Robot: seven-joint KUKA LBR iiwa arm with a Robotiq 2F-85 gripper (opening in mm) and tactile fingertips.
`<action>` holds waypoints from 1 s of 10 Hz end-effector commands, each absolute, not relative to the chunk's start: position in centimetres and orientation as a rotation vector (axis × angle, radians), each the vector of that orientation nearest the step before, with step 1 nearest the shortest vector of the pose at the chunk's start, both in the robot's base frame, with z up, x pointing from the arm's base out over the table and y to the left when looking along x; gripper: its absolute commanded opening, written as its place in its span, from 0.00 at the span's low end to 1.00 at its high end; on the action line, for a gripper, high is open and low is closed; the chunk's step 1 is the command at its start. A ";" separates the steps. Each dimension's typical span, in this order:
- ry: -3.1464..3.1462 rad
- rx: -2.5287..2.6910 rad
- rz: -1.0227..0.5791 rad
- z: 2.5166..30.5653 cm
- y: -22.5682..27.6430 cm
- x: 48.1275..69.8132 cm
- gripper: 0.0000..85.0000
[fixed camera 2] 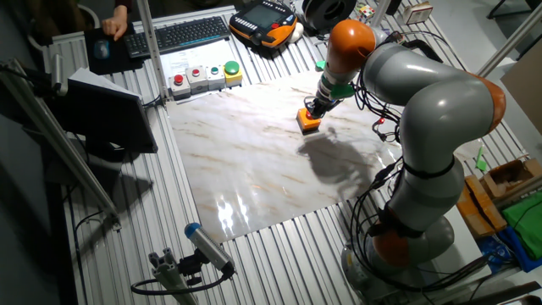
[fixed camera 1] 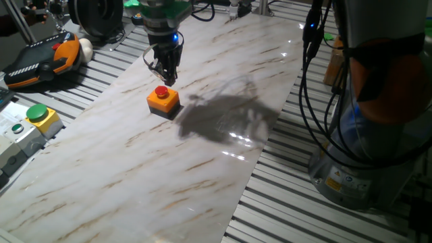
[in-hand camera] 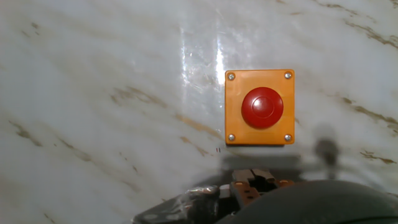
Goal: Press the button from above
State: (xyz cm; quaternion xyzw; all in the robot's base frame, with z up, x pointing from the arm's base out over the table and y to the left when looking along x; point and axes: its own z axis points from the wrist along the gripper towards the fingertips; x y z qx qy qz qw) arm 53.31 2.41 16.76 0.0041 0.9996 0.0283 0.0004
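Nearest the lens in the hand view, the dark blurred body of the gripper (in-hand camera: 249,186) fills the bottom edge; its fingertips are not clear enough there to tell whether they are spread or pressed together, and neither fixed view settles it.

Just beyond the gripper sits the one button (in-hand camera: 262,107): a single round red cap centred on one orange square box with four screws, one at each corner. It rests flat on the marble-patterned board (in-hand camera: 93,93).

In one fixed view the gripper (fixed camera 1: 167,76) hangs directly above the button (fixed camera 1: 162,92), very near the cap; contact cannot be judged. The button stands towards the board's (fixed camera 1: 135,169) far end.

A second button, the green button on a yellow box (fixed camera 1: 38,114), lies well apart from the red one, off the board's edge. The other fixed view shows a row of control buttons (fixed camera 2: 203,76) beyond the board, with a keyboard (fixed camera 2: 190,32) behind them.
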 end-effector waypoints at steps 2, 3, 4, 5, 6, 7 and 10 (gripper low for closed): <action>3.148 0.011 0.070 16.8 2.4 53.3 0.01; 3.147 0.011 0.068 16.8 2.4 53.3 0.01; 3.145 0.006 0.063 16.8 2.4 53.3 0.01; 3.138 -0.008 0.048 16.8 2.4 53.3 0.01; 3.127 -0.017 0.046 16.8 2.4 53.3 0.01; 3.112 -0.046 0.050 16.8 2.4 53.3 0.01; 3.102 -0.088 0.056 16.8 2.4 53.3 0.01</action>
